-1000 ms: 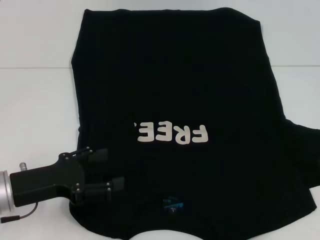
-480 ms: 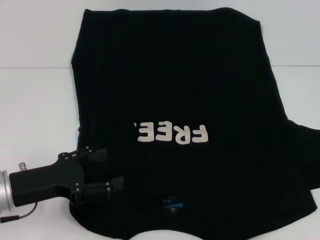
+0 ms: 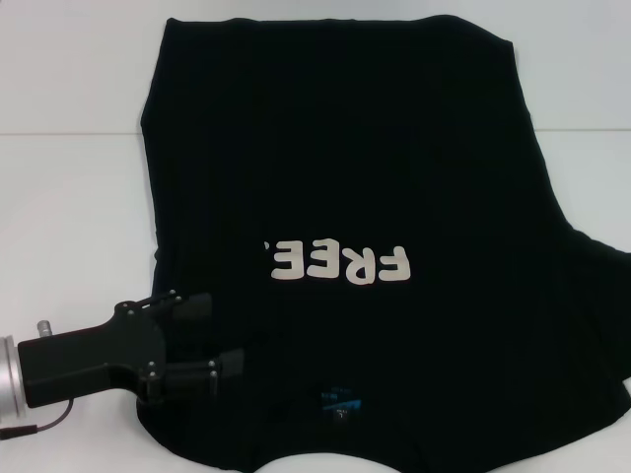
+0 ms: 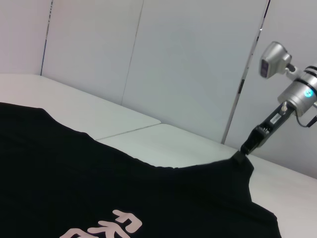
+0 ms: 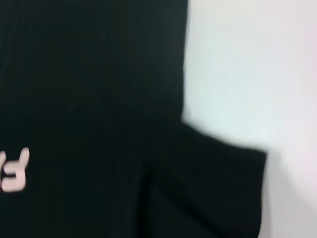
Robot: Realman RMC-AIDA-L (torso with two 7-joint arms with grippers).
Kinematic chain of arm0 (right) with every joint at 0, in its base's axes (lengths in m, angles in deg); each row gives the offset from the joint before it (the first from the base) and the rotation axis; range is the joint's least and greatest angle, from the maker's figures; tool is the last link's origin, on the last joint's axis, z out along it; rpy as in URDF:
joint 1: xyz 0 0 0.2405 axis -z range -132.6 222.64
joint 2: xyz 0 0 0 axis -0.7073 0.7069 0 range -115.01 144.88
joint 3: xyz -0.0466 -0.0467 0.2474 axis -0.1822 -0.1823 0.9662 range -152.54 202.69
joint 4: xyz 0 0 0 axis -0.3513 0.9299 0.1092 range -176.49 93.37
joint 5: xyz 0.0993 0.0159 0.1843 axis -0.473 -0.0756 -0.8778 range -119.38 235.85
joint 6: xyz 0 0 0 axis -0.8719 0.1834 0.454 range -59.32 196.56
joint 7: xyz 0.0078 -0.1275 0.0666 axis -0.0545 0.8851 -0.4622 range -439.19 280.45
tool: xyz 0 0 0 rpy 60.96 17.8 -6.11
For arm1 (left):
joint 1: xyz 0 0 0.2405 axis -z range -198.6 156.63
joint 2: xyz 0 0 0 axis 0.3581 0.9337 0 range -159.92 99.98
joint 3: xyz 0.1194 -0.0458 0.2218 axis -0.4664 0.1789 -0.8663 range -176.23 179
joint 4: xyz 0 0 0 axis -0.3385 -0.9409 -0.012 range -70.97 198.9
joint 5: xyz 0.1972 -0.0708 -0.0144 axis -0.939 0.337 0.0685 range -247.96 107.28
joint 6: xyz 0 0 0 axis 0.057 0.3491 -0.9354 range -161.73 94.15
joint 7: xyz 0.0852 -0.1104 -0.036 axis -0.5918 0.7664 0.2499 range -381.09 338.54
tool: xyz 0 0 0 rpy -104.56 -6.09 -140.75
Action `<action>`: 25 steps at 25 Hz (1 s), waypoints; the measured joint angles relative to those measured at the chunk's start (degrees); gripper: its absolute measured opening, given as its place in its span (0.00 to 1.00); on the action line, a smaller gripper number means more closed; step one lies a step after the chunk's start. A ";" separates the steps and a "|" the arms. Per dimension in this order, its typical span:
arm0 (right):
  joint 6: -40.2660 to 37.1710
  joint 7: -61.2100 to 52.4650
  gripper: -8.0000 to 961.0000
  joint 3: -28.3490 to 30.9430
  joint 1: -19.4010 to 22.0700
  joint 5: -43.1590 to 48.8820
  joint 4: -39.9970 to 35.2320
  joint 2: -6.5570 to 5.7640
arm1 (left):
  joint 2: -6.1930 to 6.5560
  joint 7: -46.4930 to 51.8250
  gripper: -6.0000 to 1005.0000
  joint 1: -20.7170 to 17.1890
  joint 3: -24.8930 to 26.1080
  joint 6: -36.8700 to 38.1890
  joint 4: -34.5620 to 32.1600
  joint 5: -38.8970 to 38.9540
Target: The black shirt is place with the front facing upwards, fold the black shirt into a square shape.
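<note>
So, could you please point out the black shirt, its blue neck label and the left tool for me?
black shirt (image 3: 345, 148): head view, plain cloth above the lettering.
blue neck label (image 3: 341, 403): head view, middle of the label.
left tool (image 3: 223, 334): head view, gap between its open fingertips.

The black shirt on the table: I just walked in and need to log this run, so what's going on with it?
A two-armed robot is folding the black shirt, which lies spread on the white table with its FREE lettering facing up. The left gripper sits open at the shirt's near left edge. The left wrist view shows the right gripper at the far side, pinching a corner of the shirt. Its left side looks already folded in.
</note>
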 joint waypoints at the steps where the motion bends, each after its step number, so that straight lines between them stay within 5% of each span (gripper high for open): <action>1: -0.46 0.02 0.07 0.11 0.48 -0.98 -0.72 -0.21 | 0.00 0.03 0.93 0.00 0.00 0.01 -0.02 0.00; 10: -1.29 0.99 0.09 -0.31 -0.60 -3.93 -2.51 -0.14 | 0.00 0.74 0.93 0.00 -0.01 0.06 -0.28 -0.08; 25: -1.55 1.34 0.14 -8.10 -6.86 -7.85 0.95 2.85 | 0.00 0.77 0.92 0.07 0.00 0.01 -0.34 -0.09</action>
